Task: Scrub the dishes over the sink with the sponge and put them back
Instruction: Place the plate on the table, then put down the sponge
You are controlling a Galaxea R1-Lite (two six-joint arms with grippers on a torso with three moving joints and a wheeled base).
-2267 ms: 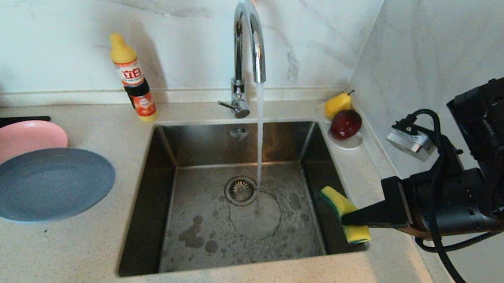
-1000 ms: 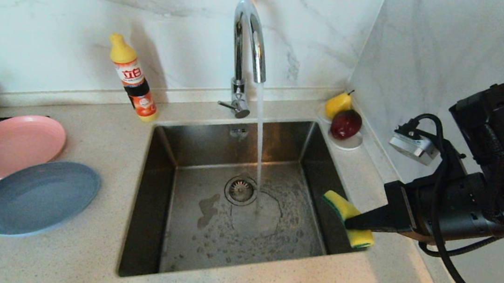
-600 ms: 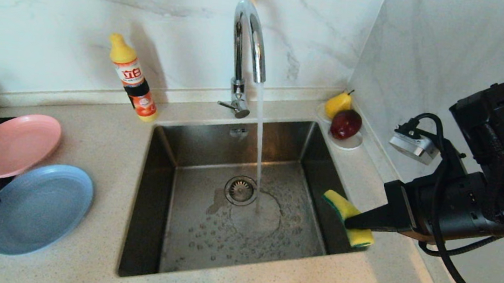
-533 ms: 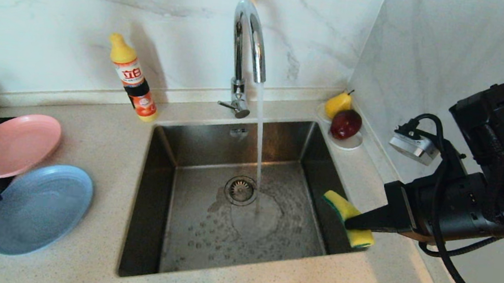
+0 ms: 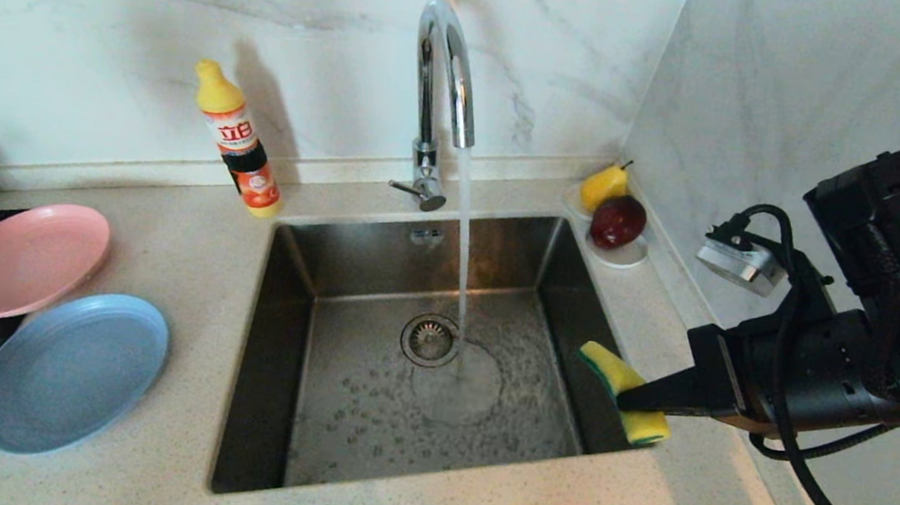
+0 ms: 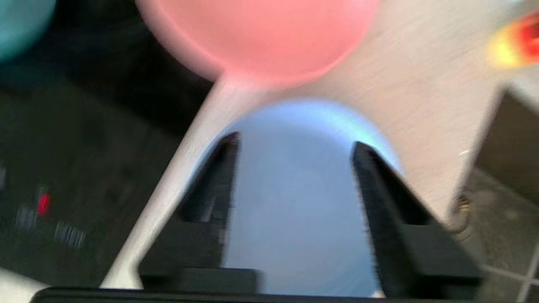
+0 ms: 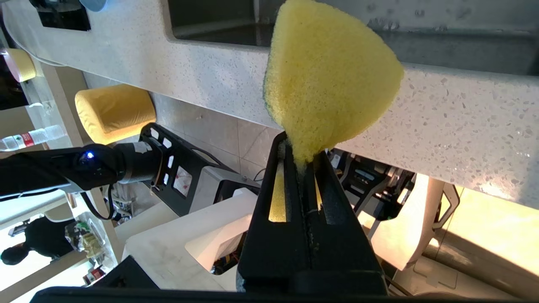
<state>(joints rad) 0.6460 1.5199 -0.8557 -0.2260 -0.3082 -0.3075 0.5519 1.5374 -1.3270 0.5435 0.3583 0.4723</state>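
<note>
The right gripper [image 5: 625, 398] is hovering at the right rim of the square brushed-steel sink [image 5: 329, 449], its fingers clamped shut on the middle of the small yellow sponge with a thin green scouring layer [image 5: 624, 391], while water is running from the tall chrome arched tap [image 5: 443, 59]. The left gripper [image 6: 294, 147] is hanging above the wide round matte light-blue plate [image 5: 69, 371] with its fingers parted and nothing between them; that plate is lying on the speckled table [image 5: 198, 259] left of the sink, just beside the wide round matte pink plate [image 5: 31, 259]. The risks, as I judge them: the two rims are lying so close that a low reach for one plate could nudge or pinch the other, and the thin hold could be letting the wet sponge twist loose. The head view is showing only a dark sliver of the left arm, whereas the left wrist view is revealing the spread fingers and a teal shape [image 6: 21, 21] at the far corner; the right wrist view, like the head view, is showing the sponge squeezed between the closed fingers.
</note>
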